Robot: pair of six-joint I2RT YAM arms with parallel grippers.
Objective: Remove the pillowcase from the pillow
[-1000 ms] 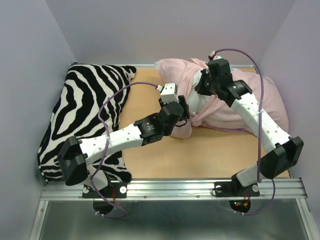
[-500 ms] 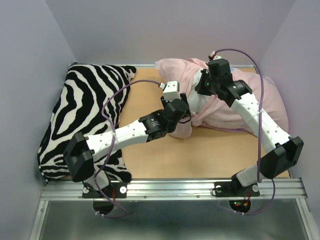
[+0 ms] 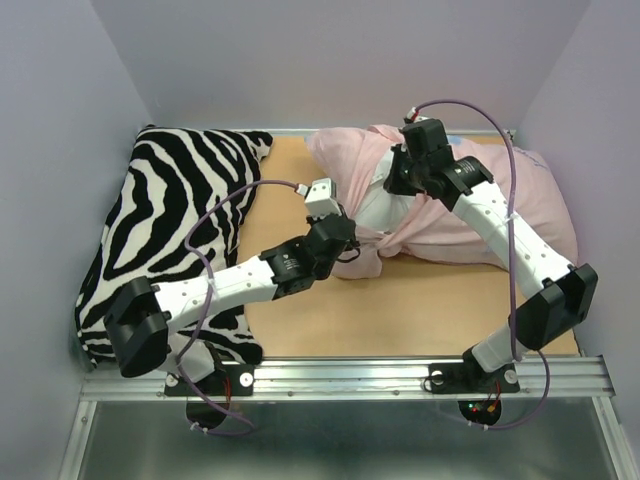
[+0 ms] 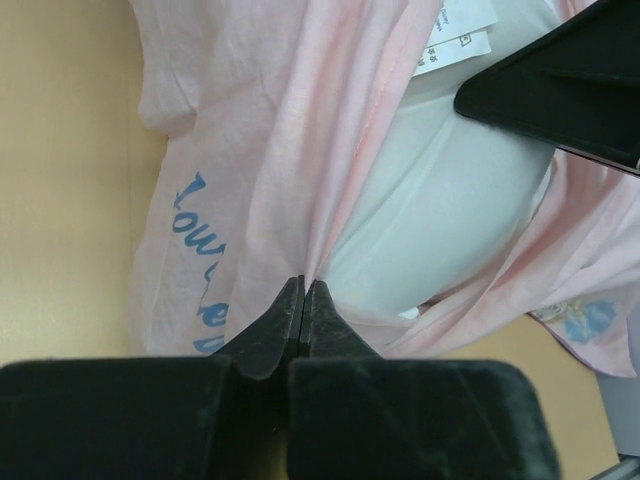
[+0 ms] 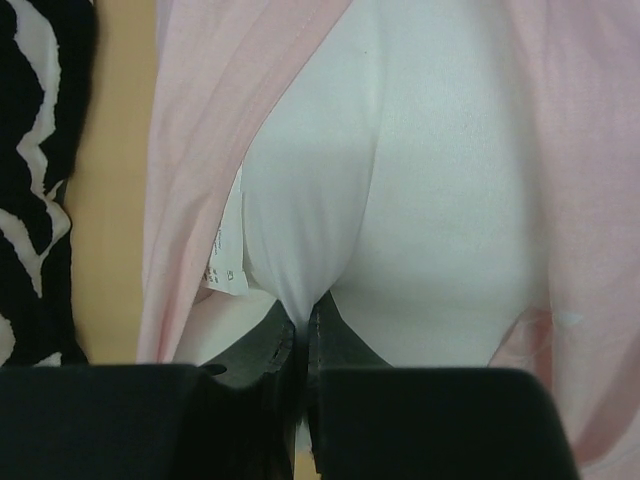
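Observation:
The pillowcase (image 3: 480,215) lies inside out, pale pink, at the back right of the table, its opening facing left. The white pillow (image 3: 375,205) bulges out of that opening. My left gripper (image 3: 345,245) is shut on the pillowcase hem, and in the left wrist view its tips (image 4: 303,285) pinch a pink fold (image 4: 260,150) beside the white pillow (image 4: 440,200). Further back, my right gripper (image 3: 395,185) is shut on the pillow. The right wrist view shows a pinch of white pillow fabric (image 5: 440,200) between its tips (image 5: 305,315), with the pillow's tag (image 5: 228,250) at the left.
A black-and-white zebra-striped pillow (image 3: 170,230) fills the left side of the table, under the left arm. Purple walls close in the left, back and right. Bare wooden table (image 3: 400,310) shows in front of the pillowcase.
The left gripper has shut on the pillowcase hem and drawn slightly left and toward me. The right gripper, still shut on the pillow, has barely moved.

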